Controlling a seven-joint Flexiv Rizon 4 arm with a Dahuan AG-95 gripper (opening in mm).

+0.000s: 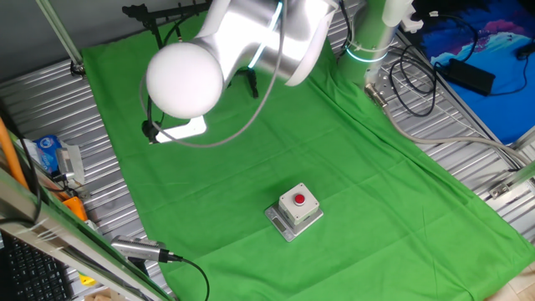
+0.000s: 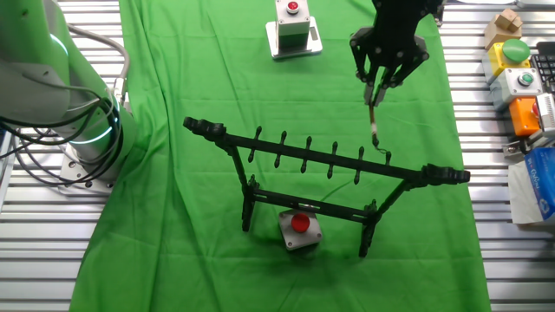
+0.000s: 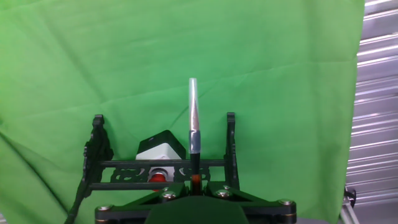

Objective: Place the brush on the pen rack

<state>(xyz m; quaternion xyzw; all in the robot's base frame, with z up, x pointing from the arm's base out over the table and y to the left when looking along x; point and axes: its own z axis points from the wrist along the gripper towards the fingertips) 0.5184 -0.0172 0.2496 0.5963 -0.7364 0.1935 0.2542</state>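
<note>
The black two-finger gripper (image 2: pixel 376 87) hangs above the black thin-barred pen rack (image 2: pixel 325 166), fingers clamped on the thin reddish-brown brush (image 2: pixel 374 117), which hangs upright just above the pegged crossbar. Next likely comes hooking its cord loop over the end peg.

Two fixed cameras are looking down on the green cloth (image 1: pixel 351 192) from opposite sides, both sharing the button box (image 1: pixel 295 210), while the hand camera is peering closely along the fingers.
</note>
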